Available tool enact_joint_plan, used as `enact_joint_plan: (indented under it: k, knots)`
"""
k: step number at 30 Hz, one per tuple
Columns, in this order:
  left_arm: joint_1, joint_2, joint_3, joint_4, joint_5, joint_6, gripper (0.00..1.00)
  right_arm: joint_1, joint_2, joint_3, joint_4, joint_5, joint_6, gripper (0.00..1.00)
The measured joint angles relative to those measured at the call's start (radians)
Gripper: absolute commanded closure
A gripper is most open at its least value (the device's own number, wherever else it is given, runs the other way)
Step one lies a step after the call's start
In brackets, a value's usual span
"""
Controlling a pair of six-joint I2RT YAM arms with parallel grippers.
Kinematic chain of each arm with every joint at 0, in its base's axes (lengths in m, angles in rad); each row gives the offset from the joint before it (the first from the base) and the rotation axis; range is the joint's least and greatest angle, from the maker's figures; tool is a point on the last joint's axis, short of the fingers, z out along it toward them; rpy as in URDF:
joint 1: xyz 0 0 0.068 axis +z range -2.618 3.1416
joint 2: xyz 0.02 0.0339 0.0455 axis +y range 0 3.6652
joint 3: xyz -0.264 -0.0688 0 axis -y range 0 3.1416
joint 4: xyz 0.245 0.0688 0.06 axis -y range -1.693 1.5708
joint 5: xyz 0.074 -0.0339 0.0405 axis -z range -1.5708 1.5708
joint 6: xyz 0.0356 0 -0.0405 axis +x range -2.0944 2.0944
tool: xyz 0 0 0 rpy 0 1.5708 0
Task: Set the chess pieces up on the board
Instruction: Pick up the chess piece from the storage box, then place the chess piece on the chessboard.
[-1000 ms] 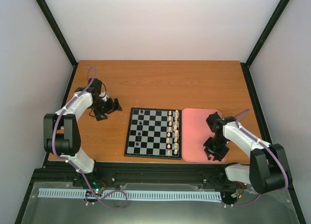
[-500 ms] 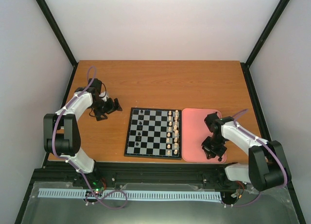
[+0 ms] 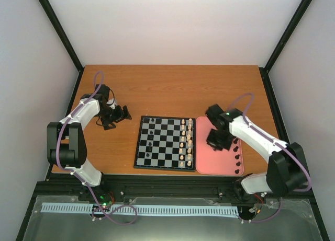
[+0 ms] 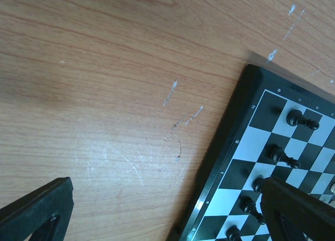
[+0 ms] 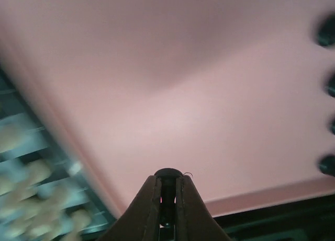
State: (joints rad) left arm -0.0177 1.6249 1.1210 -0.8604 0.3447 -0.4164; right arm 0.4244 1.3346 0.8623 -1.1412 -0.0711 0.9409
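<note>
robot lab test cell
white panel walls and black frame struts enclose a wooden table.

An edge crops the board, and cream-white pieces blur

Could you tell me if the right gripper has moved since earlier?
Yes; the right gripper, holding a black piece, moved across the pink tray toward the board.

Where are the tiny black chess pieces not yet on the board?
In the top view, tiny black chess pieces stand in a row along the right edge of the pink rectangular tray, right of the black-and-grey chessboard.
</note>
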Motion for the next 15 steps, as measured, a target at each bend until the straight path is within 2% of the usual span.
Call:
enact_joint_plan:
  k: [10, 15]
  knots:
    - [0.0, 0.0, 0.0, 0.0, -0.002, 0.0, 0.0, 0.474, 0.377, 0.642, -0.043, 0.107, -0.169, 0.97]
    - [0.0, 0.002, 0.0, -0.001, -0.005, 0.0, 0.0, 0.642, 0.618, 1.003, -0.125, 0.1, -0.277, 0.97]
